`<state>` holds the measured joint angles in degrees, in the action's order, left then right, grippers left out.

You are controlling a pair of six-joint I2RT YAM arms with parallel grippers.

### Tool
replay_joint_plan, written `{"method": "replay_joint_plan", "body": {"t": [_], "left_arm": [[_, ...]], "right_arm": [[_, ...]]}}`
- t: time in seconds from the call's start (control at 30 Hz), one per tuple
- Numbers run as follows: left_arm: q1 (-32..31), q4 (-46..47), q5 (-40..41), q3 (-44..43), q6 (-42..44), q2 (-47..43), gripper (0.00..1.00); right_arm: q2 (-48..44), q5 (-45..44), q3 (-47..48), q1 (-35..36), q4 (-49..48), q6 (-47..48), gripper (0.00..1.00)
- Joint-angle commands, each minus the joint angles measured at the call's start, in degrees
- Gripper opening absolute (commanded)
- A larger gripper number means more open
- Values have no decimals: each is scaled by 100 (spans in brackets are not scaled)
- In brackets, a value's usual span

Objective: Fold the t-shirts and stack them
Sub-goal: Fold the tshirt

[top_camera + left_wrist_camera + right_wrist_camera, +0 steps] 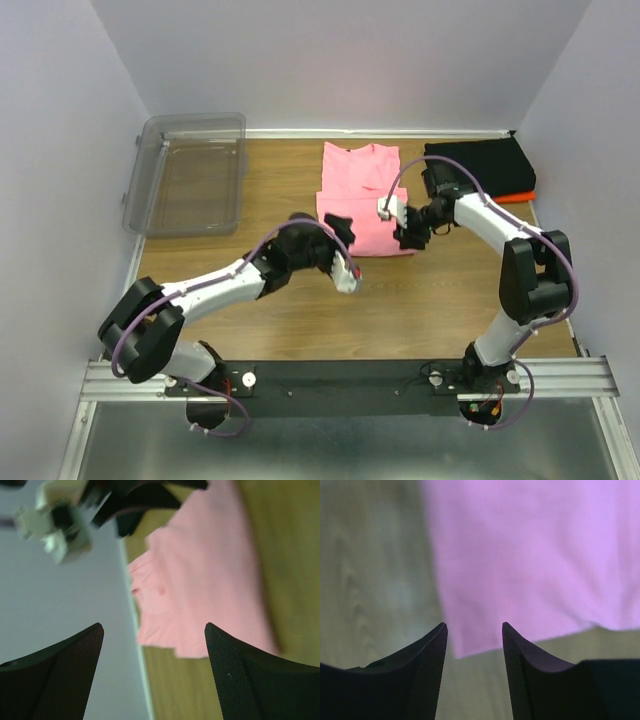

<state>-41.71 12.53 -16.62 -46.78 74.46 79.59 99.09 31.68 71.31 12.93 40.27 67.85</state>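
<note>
Left fingers (95, 635) spread wide, nothing between them. Right fingers (440, 632) about half apart, also empty. Both hover, right low, left higher, over near end of pink t-shirt (365, 195), one at each side; probably placed to take hem corners for next fold.

Pink t-shirt flat on surface (280, 170), centre-far, within both arms' reach. Long axis runs near-to-far, neck toward back wall.

Black t-shirt (480, 165) folded atop orange t-shirt (515, 197), far right corner: likely stack spot.

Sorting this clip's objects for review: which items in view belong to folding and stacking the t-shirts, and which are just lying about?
Job: pink t-shirt; black folded t-shirt; orange t-shirt beneath it.
Lying about: clear plastic bin.
</note>
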Motion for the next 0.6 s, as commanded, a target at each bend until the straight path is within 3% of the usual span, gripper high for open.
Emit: {"method": "replay_joint_plan", "body": {"t": [0.0, 0.1, 0.27, 0.57], "left_arm": [[-609, -507, 71, 722, 131, 135, 90], [-645, -252, 264, 785, 61, 328, 90], [-636, -278, 598, 381, -71, 1171, 86], [-417, 109, 880, 231, -98, 1621, 75]], "right_arm": [[-380, -98, -1159, 385, 38, 627, 57], [-566, -495, -1566, 456, -693, 317, 58], [-487, -812, -1638, 465, -1117, -123, 60], [-961, -506, -1804, 465, -829, 227, 60]]}}
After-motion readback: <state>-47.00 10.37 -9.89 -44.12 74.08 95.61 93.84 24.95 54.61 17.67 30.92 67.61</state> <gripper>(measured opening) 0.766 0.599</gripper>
